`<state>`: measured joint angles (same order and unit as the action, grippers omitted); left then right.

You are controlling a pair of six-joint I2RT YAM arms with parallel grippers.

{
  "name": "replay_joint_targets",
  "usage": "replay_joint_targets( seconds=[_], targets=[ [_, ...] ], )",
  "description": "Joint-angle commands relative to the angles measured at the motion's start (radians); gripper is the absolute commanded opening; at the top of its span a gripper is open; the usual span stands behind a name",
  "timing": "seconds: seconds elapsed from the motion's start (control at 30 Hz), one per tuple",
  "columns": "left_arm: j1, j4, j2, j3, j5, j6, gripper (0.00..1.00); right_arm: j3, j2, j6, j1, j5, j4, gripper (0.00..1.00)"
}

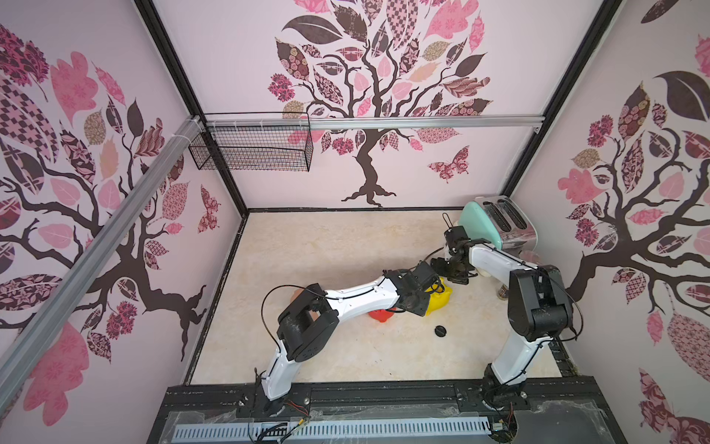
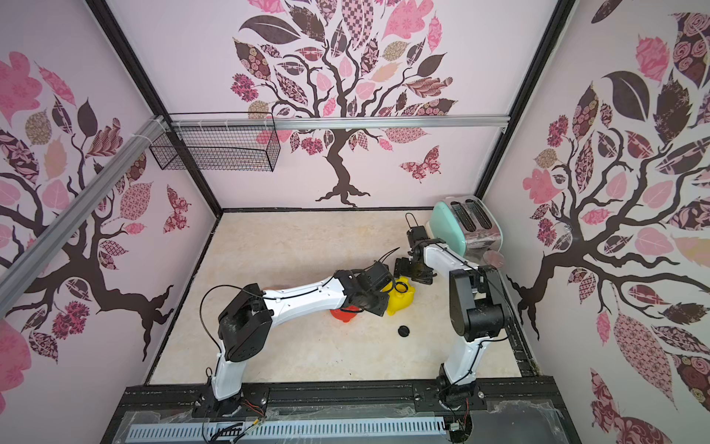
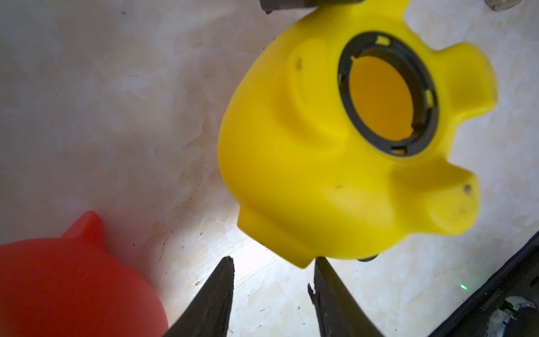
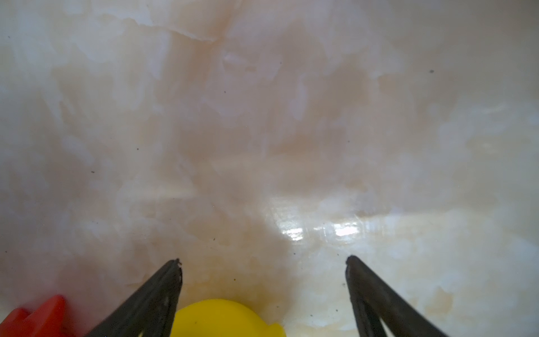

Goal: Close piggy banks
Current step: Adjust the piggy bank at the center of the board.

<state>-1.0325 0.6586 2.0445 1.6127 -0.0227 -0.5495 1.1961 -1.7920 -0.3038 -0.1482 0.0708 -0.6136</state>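
The yellow piggy bank [image 3: 306,163] lies belly up on the marble table, its black-ringed round hole [image 3: 382,96] uncovered. My left gripper [image 3: 274,262] is open right beside it, with only table between its jaws; one fingertip [image 3: 319,264] is at the pig's edge. The red piggy bank [image 3: 67,286] sits close by on the other side. In both top views the yellow bank [image 1: 442,300] [image 2: 401,298] and the red bank [image 1: 380,316] [image 2: 344,315] lie under the left wrist. My right gripper [image 4: 262,259] [image 1: 455,275] hangs open over bare table just behind the yellow bank [image 4: 227,318]. A peach-pink piggy bank [image 1: 296,295] peeks from behind the left elbow.
A small black round plug [image 1: 441,330] [image 2: 403,330] lies loose on the table in front of the yellow bank. A mint-green toaster [image 1: 495,223] stands at the back right corner. A wire basket [image 1: 253,148] hangs on the back wall.
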Motion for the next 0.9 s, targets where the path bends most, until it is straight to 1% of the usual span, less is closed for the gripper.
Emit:
replay_joint_targets(
  seconds=[0.0, 0.1, 0.23, 0.43, 0.87],
  targets=[
    [0.009, 0.023, 0.025, 0.04, -0.03, 0.012, 0.48, -0.024, 0.02, -0.017, 0.008, -0.021, -0.012, 0.9],
    [0.012, 0.044, 0.032, 0.055, -0.045, 0.017, 0.47, -0.037, 0.037, -0.034, 0.019, -0.053, -0.008, 0.88],
    [0.021, 0.052, 0.041, 0.071, -0.052, 0.022, 0.47, -0.042, 0.054, -0.044, 0.04, -0.056, -0.011, 0.87],
    [0.035, 0.079, 0.07, 0.115, -0.055, 0.037, 0.47, -0.067, 0.07, -0.055, 0.044, -0.062, -0.007, 0.87],
    [0.049, 0.109, 0.114, 0.193, -0.06, 0.057, 0.47, -0.108, 0.109, -0.077, 0.068, -0.071, -0.016, 0.87]
  ],
)
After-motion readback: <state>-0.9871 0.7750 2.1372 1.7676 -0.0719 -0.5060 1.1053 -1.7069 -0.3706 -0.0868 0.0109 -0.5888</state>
